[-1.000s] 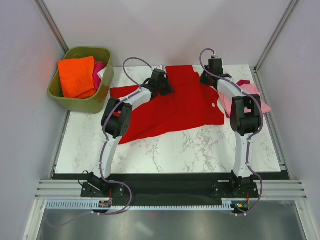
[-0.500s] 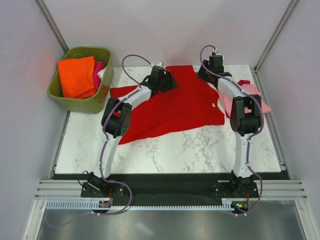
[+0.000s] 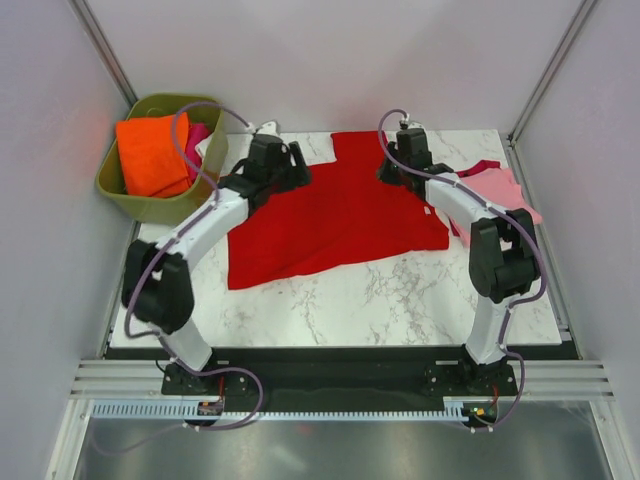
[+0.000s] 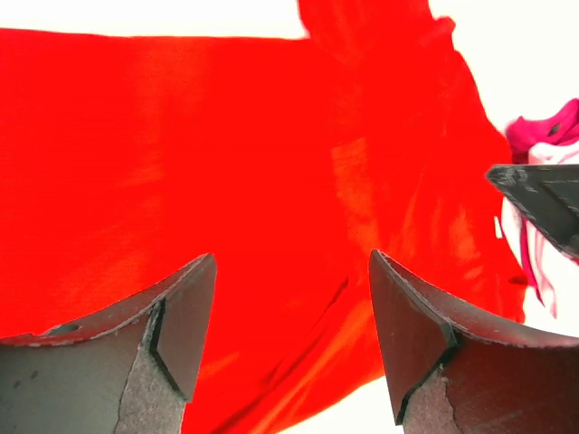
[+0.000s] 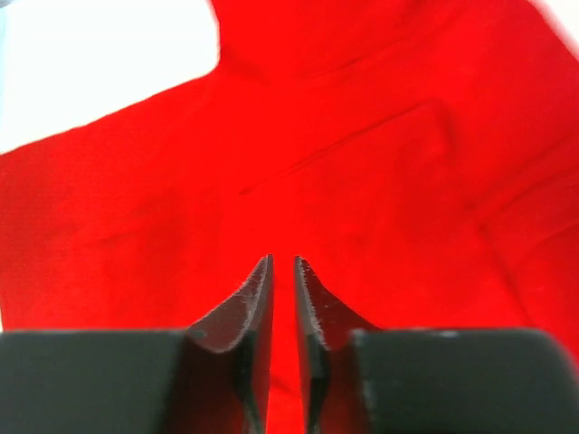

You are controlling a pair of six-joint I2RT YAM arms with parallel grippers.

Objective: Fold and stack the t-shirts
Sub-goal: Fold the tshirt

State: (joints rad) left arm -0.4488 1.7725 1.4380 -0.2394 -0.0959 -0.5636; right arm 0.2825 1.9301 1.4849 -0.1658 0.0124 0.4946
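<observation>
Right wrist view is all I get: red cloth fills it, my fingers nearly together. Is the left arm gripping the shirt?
Observer: No. The left fingers stand wide apart, nothing between them, the bright red cloth t-shirt spread in front.
Operator: Where's the other shirt?
Observer: The light pink cloth t-shirt lies at the red one's right edge, partly hidden by the right arm.
Operator: And the bin?
Observer: The olive-green plastic tub stands at the far left, folded orange cloth inside.
</observation>
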